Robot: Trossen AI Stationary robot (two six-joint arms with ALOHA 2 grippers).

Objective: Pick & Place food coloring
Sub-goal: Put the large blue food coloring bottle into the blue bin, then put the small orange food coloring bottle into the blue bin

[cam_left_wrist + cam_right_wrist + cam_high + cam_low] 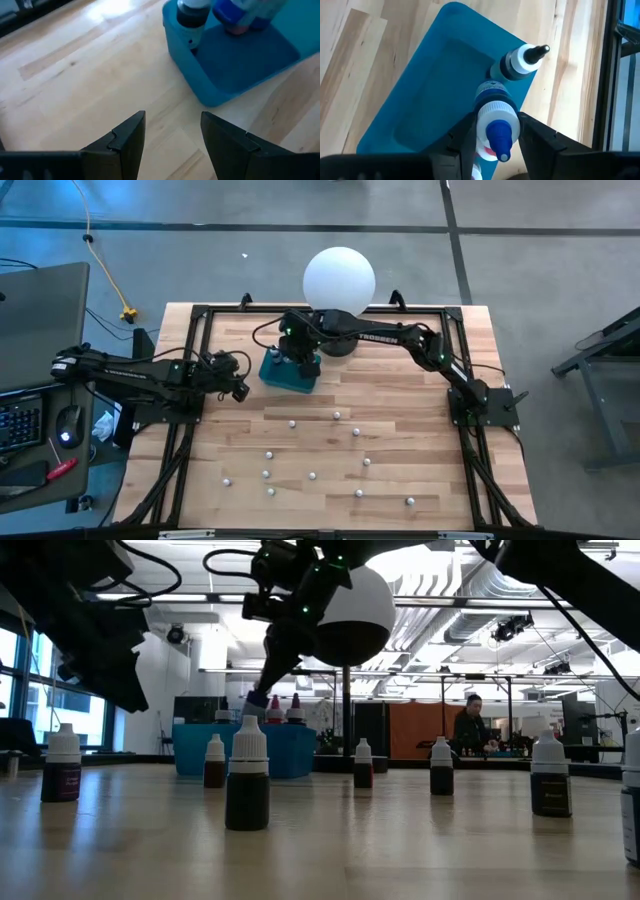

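Right pincer (495, 132) clamping blue-capped food coloring bottle (496, 125) over teal tray (435, 90), left pincer (172, 132) wide

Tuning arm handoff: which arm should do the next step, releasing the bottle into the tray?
Right. Its end effector is shut on the blue-tipped bottle directly over the teal tray, beside a dark-tipped bottle already standing there. The left end effector is open, empty, beside the tray over bare table.

Eleven small pale food-colouring bottles (311, 476) are counted loose on the wooden desk (400, 490) in the high view. One teal rectangular tray (285, 377) is seen, with three bottles counted at it in the right wrist view. One white globe (339, 278) is counted.
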